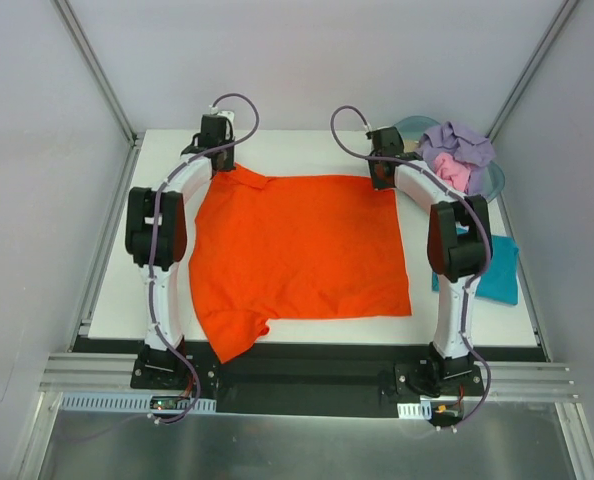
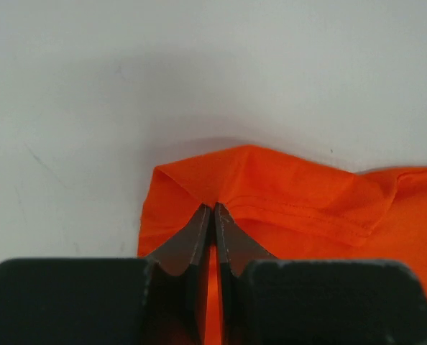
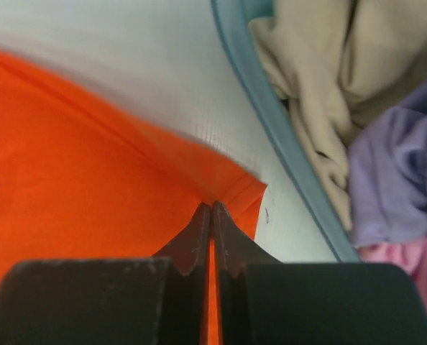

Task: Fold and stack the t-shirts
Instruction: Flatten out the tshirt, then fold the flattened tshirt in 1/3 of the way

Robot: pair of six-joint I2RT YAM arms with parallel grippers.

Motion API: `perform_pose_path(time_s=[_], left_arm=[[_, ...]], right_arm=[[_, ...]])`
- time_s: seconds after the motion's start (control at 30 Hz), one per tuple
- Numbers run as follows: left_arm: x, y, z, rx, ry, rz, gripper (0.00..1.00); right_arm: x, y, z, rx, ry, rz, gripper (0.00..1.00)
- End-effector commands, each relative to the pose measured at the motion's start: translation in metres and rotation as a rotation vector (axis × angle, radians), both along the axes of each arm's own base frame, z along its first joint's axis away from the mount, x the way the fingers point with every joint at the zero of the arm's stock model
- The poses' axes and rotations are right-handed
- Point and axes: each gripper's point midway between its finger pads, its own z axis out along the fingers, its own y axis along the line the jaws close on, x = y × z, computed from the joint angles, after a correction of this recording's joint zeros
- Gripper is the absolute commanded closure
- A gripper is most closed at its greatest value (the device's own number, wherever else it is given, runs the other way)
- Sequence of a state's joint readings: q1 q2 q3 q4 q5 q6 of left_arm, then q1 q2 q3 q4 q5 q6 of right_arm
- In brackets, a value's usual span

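White table point(image 1: 307, 150), orange t-shirt point(image 1: 297, 245), far corners in left fingers point(image 2: 188, 244), right fingers point(image 3: 192, 241)

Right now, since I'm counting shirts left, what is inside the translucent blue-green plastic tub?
The tub holds a lavender cloth shirt, a pink cloth shirt and a beige cloth shirt. Anything beneath them is covered.
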State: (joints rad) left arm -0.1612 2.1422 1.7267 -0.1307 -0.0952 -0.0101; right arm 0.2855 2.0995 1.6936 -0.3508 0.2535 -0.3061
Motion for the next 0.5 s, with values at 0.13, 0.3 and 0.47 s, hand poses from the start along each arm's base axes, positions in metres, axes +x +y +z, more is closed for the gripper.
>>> perform_pose_path(time_s=[0.13, 0.3, 0.47], left_arm=[[0.031, -0.014, 0.021, -0.113, -0.079, -0.015, 0.98], [0.006, -0.012, 0.027, -0.221, -0.043, 0.046, 1.00], [-0.036, -0.017, 0.022, -0.326, 0.024, 0.097, 1.00]], right_arm=[[0.030, -0.001, 0.027, -0.039, -0.069, 0.012, 0.99], [0.024, -0.003, 0.032, -0.047, -0.067, 0.020, 0.99], [0.009, -0.007, 0.042, -0.053, -0.070, 0.039, 0.99]])
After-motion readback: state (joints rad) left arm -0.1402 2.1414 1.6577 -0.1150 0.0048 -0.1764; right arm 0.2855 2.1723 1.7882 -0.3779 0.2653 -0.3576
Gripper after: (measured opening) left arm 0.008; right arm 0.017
